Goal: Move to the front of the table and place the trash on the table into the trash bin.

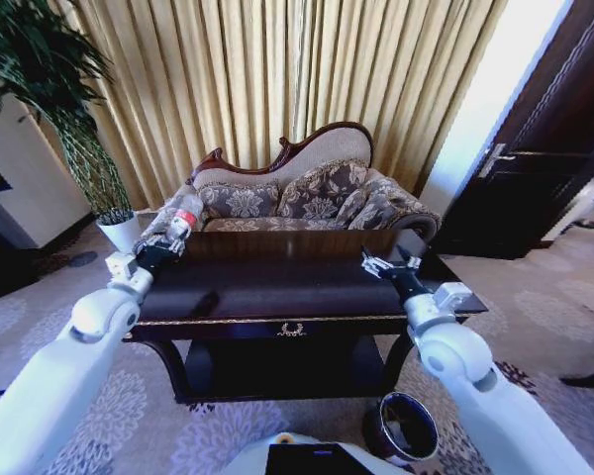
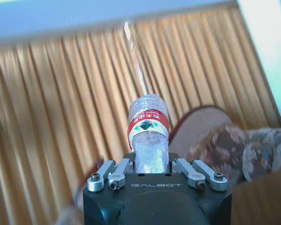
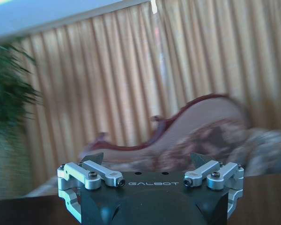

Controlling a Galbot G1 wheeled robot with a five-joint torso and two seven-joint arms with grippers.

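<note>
One bottle (image 1: 174, 226) (red-labelled) gripped in left tool (image 1: 156, 253) above table (image 1: 277, 287).

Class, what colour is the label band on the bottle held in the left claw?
Red, on the bottle; clearest in the left wrist view.

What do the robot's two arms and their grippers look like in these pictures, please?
Both arms have smooth, rounded white shells that taper to darker wrists. The left gripper and right gripper share one build: a black body with "GALBOT" in pale letters on its face, silver metal linkage bars fixed with dark screws at either side, and dark fingertips. I can see no loose cables.
</note>
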